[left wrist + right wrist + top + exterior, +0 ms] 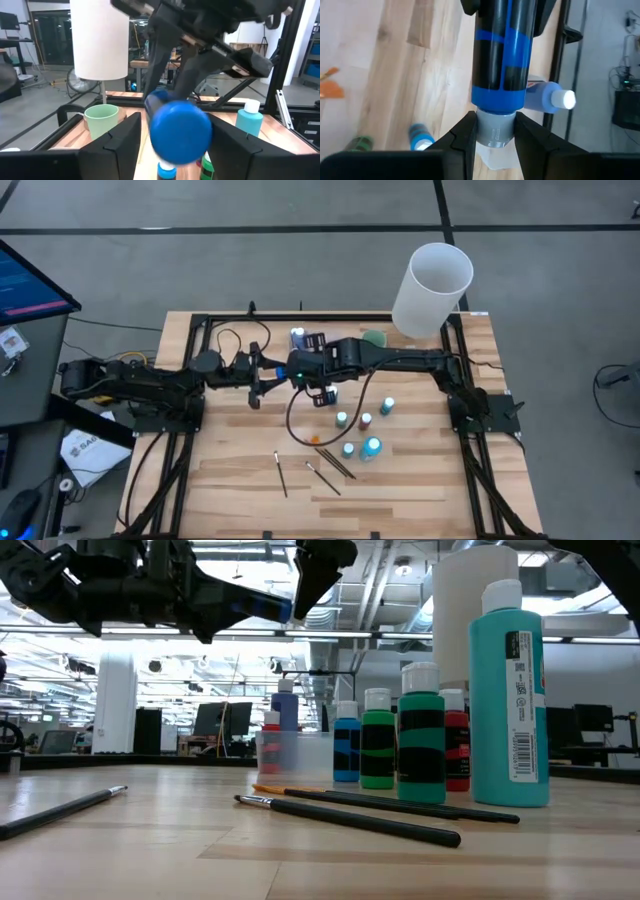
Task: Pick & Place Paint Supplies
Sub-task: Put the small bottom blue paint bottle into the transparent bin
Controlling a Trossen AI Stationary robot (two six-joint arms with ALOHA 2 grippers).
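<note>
I've got a blue plastic paint bottle (500,55) up in the air between both arms at mid-tabletop, and my right gripper (495,132) has its fingers pinching the grey cap end. My left gripper (172,145) faces the bottle's round blue base (180,131), its fingers spread either side, not touching as far as I can see.

Not far along, I'd say: a cluster of small bottles (362,423) sits loose on the wooden tabletop (420,480), and the thin dark brushes (330,463) lie untouched near the front edge. A clear plastic tub (293,757) holds a couple of bottles.

Hard to read: both grippers merge into one dark mass from above, and the pale green cup (101,119) is half hidden behind the arms
</note>
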